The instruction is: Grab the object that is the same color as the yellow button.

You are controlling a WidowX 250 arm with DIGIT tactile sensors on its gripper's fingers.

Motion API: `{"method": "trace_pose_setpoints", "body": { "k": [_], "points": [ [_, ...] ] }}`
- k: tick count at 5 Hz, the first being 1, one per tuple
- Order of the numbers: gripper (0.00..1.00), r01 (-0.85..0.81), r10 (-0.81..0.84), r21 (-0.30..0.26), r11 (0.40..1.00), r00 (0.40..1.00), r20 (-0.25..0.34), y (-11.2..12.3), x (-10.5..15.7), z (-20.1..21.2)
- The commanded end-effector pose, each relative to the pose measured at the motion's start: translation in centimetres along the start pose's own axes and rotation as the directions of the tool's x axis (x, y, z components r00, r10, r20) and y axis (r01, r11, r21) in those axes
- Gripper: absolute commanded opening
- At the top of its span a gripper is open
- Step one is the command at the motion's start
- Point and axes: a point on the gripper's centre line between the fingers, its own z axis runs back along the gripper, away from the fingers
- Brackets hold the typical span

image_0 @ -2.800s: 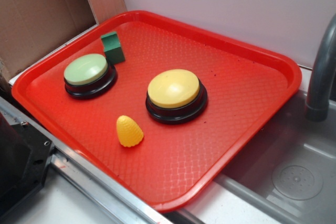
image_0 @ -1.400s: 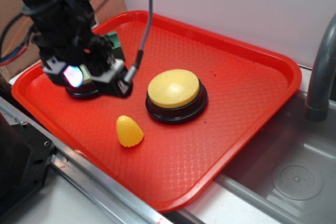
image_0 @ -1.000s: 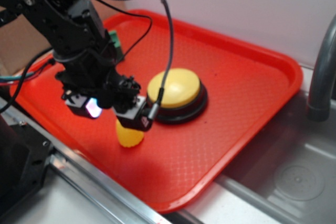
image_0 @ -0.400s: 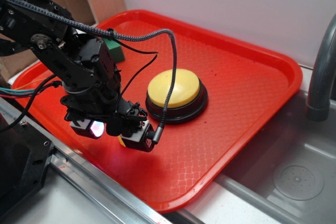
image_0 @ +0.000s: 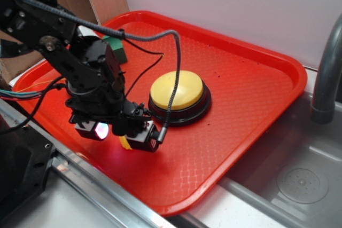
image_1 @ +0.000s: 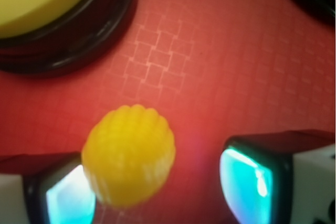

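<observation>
Two spread end effector (image_1: pixel 157 192) fingers flank the yellow object (image_1: pixel 128 153).

Taking the yellow button (image_0: pixel 177 90) as landmark: the red tray (image_0: pixel 256 94) lies bare to its right and behind it, giving open passage there. In front of it to the left, the pincer (image_1: pixel 157 187) stands open low over the tray, straddling the yellow object (image_1: pixel 128 153), with bare tray between object and button base. The green cube (image_0: pixel 116 47) stands left and behind.
</observation>
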Motion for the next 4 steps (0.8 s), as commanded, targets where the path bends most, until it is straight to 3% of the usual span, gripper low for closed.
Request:
{"method": "trace_pose_setpoints", "body": {
  "k": [1,2,3,4],
  "points": [
    [0.00,0.021,-0.022,-0.021,1.000,1.000,-0.010,0.0,-0.2,0.5],
    [0.00,0.156,-0.157,-0.029,0.987,0.986,-0.058,0.1,-0.5,2.9],
    [0.00,0.292,-0.289,0.012,0.956,0.951,-0.114,-0.1,3.1,6.7],
    [0.00,0.263,-0.266,-0.039,0.964,0.958,-0.110,0.0,7.9,10.2]
  ]
}}
